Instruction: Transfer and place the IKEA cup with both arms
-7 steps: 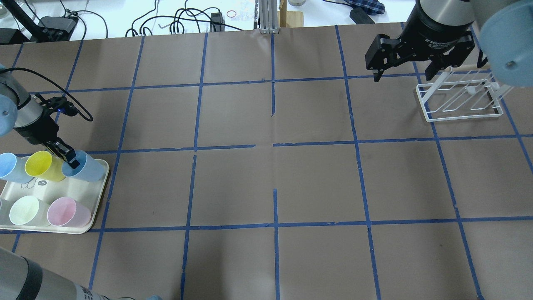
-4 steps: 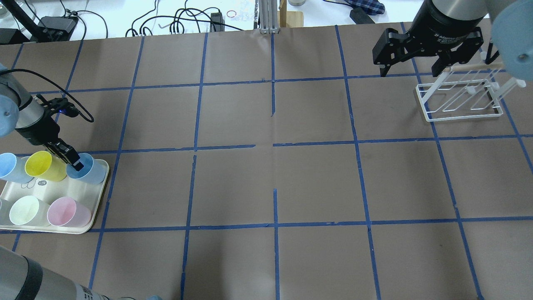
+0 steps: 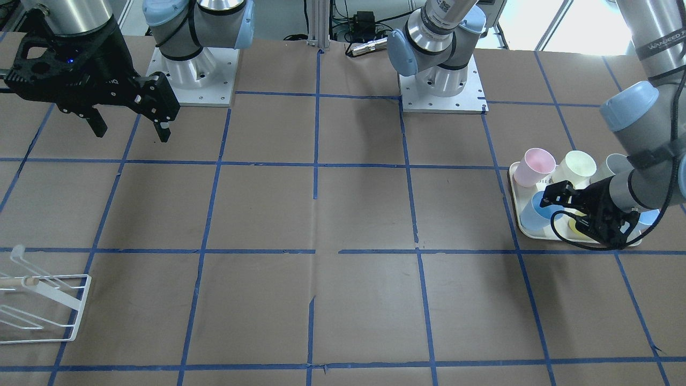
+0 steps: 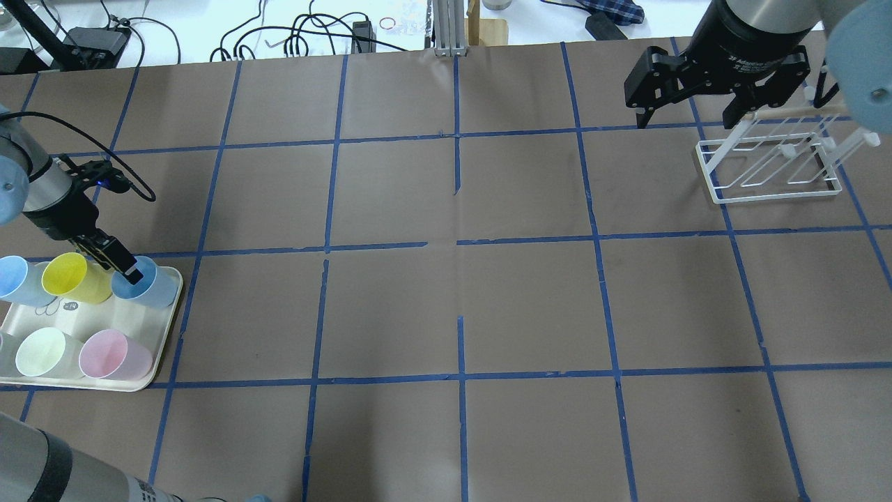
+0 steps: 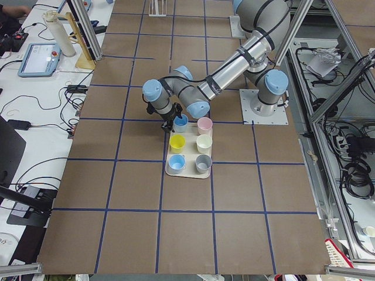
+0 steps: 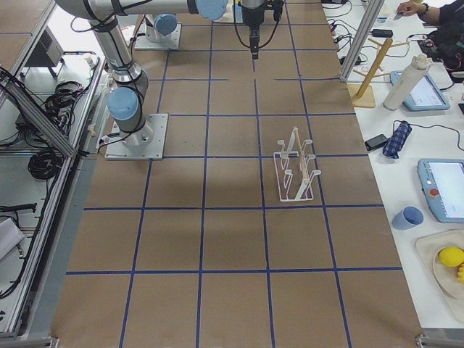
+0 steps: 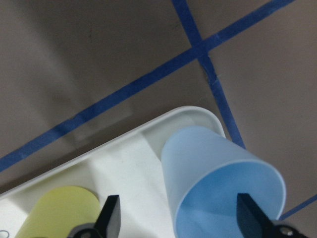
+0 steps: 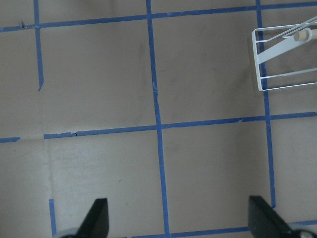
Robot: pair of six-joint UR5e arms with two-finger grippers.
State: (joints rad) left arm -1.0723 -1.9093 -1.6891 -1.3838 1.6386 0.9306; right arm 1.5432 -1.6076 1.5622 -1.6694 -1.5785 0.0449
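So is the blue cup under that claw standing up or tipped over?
Standing up: the IKEA cup sits on the tray corner, mouth open upward, with one finger of the left claw inside its rim.

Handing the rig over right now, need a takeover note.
Left gripper: open, jaws straddling the IKEA cup wall, one finger inside, one outside.
Right gripper: open, empty, held above the table, apart from the white rack.
Cup: upright in a corner of the tray, already released.
Done: cup set down and released.
Left: move the left gripper up and clear of the cup.
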